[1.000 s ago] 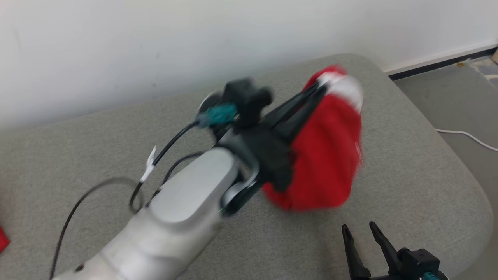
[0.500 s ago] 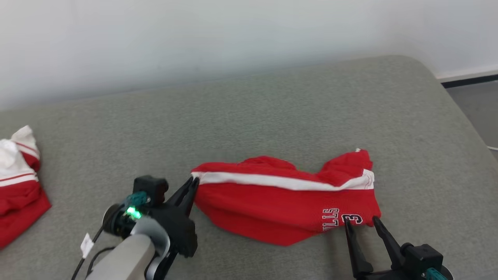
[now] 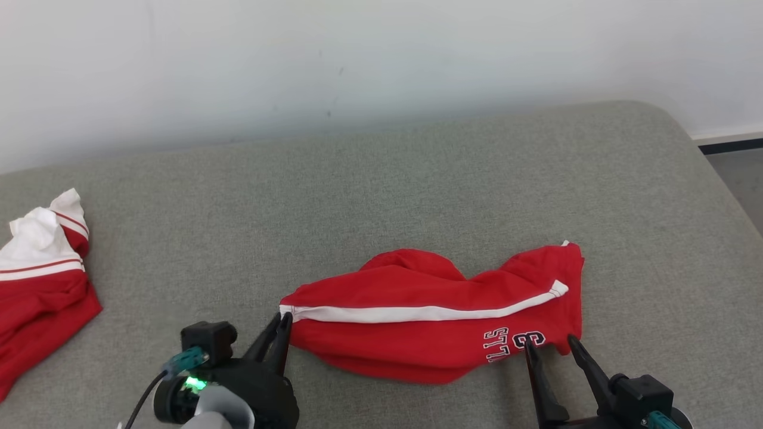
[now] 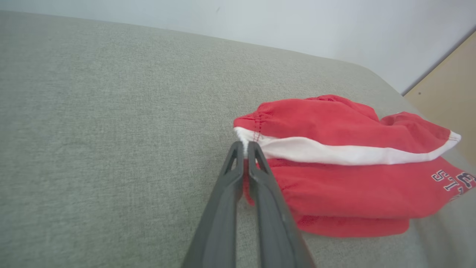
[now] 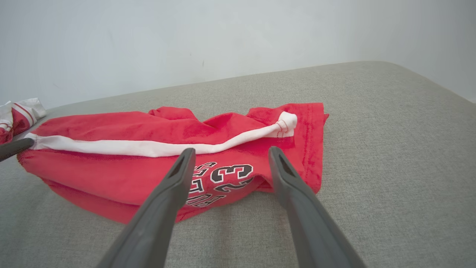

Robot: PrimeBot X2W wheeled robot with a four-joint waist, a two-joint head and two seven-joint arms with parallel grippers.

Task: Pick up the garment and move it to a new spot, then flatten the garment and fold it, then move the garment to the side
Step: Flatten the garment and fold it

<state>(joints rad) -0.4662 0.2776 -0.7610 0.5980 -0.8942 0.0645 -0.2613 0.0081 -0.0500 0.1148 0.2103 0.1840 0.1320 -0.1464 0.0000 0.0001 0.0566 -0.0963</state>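
The garment (image 3: 429, 322) is a pair of red shorts with a white side stripe and dark lettering, lying crumpled on the grey cushioned surface (image 3: 381, 196). My left gripper (image 3: 280, 322) is shut on the garment's left edge, at the end of the white stripe; the left wrist view shows the tips (image 4: 245, 146) pinching the hem of the garment (image 4: 334, 167). My right gripper (image 3: 551, 344) stands open just in front of the garment's right end, near the lettering. In the right wrist view its fingers (image 5: 178, 175) frame the printed numbers on the garment (image 5: 167, 149) with nothing between them.
A second red and white garment (image 3: 36, 286) lies bunched at the surface's far left edge. A pale wall rises behind the surface. A strip of floor (image 3: 742, 173) shows past the surface's right edge.
One second ago the left gripper held the garment bunched in the air; now the garment lies spread on the surface with the gripper low at its left edge. The camera has also shifted.
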